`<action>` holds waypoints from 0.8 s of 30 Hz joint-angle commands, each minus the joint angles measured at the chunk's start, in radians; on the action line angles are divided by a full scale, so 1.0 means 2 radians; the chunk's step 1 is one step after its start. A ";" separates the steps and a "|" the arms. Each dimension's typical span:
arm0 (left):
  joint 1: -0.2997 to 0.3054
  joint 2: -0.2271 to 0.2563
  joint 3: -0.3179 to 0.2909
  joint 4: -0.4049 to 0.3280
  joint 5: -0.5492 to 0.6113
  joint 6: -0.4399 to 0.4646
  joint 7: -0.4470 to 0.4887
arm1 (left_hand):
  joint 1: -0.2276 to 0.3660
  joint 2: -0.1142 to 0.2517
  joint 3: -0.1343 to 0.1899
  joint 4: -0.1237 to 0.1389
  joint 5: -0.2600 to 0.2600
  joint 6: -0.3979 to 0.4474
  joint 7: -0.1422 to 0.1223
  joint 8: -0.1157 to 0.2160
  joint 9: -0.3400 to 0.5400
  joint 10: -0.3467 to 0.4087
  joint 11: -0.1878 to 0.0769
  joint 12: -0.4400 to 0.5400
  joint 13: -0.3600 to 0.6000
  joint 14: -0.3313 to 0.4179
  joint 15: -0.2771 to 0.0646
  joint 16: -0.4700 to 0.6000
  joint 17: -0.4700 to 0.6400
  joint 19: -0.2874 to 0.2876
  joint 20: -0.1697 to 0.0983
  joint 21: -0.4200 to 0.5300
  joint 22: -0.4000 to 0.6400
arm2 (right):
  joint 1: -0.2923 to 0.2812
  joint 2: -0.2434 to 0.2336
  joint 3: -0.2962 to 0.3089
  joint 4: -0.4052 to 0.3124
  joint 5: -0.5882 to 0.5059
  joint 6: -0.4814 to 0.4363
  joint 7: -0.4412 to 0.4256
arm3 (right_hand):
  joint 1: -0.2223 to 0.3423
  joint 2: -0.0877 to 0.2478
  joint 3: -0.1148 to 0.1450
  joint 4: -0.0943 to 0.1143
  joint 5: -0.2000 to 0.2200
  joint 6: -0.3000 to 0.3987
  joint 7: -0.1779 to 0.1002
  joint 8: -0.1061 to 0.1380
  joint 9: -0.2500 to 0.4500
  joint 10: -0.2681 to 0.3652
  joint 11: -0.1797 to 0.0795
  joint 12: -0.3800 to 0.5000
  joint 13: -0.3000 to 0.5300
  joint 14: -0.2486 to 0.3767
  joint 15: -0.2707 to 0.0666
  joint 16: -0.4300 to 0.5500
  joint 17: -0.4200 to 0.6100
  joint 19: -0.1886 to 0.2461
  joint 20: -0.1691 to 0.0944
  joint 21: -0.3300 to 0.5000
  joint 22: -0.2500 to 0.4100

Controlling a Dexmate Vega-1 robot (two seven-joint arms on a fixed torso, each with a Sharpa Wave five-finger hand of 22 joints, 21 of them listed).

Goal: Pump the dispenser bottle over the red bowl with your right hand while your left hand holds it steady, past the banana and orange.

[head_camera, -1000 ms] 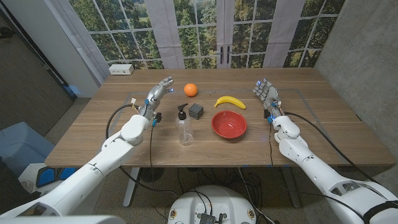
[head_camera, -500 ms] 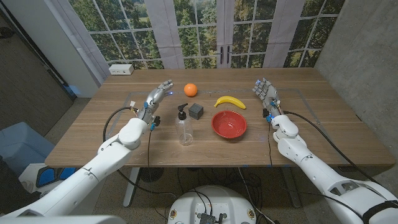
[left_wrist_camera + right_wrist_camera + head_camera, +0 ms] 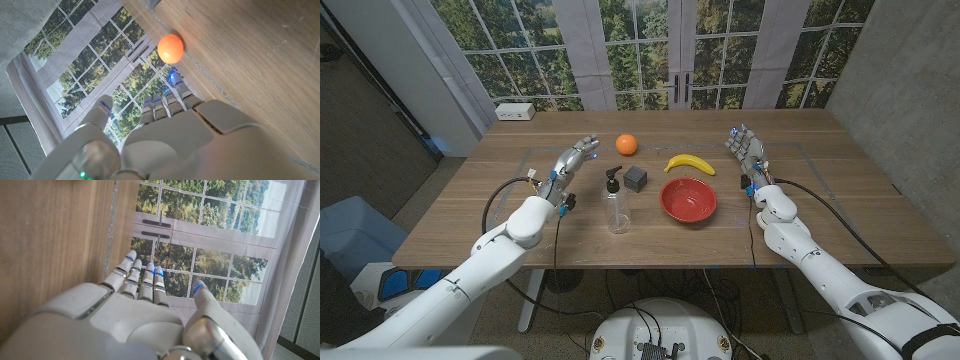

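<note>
A clear dispenser bottle (image 3: 617, 204) with a black pump stands upright near the table's middle. To its right lies the red bowl (image 3: 688, 199), with the banana (image 3: 689, 163) behind it. The orange (image 3: 626, 144) (image 3: 170, 48) sits farther back. My left hand (image 3: 572, 158) (image 3: 165, 135) is open to the left of the bottle, fingers stretched toward the orange, holding nothing. My right hand (image 3: 746, 148) (image 3: 145, 305) is open at the right of the banana and bowl, fingers extended, empty.
A dark grey cube (image 3: 636, 178) stands just behind the bottle, between it and the orange. A white box (image 3: 515, 111) lies at the far left corner of the wooden table (image 3: 840, 200). Windows and curtains stand behind the table.
My left hand and forearm have shifted slightly toward the bottle and the near edge. The right hand, bottle, bowl and fruit have not moved.
</note>
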 commanded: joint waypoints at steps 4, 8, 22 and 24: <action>0.032 0.007 -0.008 -0.022 -0.006 0.000 0.002 | 0.002 -0.007 0.000 -0.005 0.000 0.002 -0.001 0.000 0.002 0.001 -0.004 0.000 0.002 0.004 -0.017 0.000 0.002 0.004 0.000 -0.002 0.002 | 0.009 0.007 -0.004 0.016 -0.005 0.006 -0.001 | 0.002 0.004 0.000 -0.004 0.003 0.006 0.000 -0.002 0.002 0.005 0.000 -0.001 0.001 0.002 -0.001 0.002 0.003 0.001 0.002 0.002 0.002; 0.040 0.013 -0.009 -0.032 0.000 0.005 0.005 | 0.001 -0.009 -0.001 -0.006 0.001 0.001 -0.002 -0.001 0.002 0.001 -0.004 0.000 0.002 0.004 -0.018 0.000 0.002 0.005 0.000 -0.003 0.002 | 0.010 0.008 -0.004 0.018 -0.007 0.008 -0.002 | 0.002 0.004 -0.001 -0.004 0.003 0.006 0.000 -0.003 0.002 0.005 0.000 -0.002 0.002 0.002 -0.001 0.002 0.003 0.001 0.001 0.002 0.002; 0.072 0.012 -0.019 -0.051 -0.006 -0.002 0.012 | 0.000 -0.011 -0.003 -0.012 0.001 0.001 -0.002 -0.001 0.002 0.001 -0.004 0.000 0.002 0.005 -0.019 -0.001 0.002 0.006 -0.001 -0.007 0.002 | 0.008 0.010 -0.005 0.019 -0.009 0.008 -0.009 | 0.002 0.005 -0.001 -0.005 0.003 0.007 0.000 -0.003 0.002 0.006 -0.001 -0.002 0.002 0.002 -0.001 0.002 0.004 0.000 0.002 0.002 0.002; 0.077 0.012 -0.021 -0.052 -0.013 -0.005 0.009 | 0.000 -0.012 -0.003 -0.013 0.001 0.000 -0.002 -0.001 0.002 0.002 -0.005 0.000 0.002 0.005 -0.019 -0.001 0.002 0.006 -0.001 -0.007 0.002 | 0.010 0.012 -0.005 0.022 -0.007 0.008 -0.007 | 0.001 0.005 -0.002 -0.005 0.003 0.007 0.000 -0.003 0.003 0.006 -0.001 -0.003 0.002 0.002 -0.001 0.002 0.004 0.000 0.002 0.002 0.002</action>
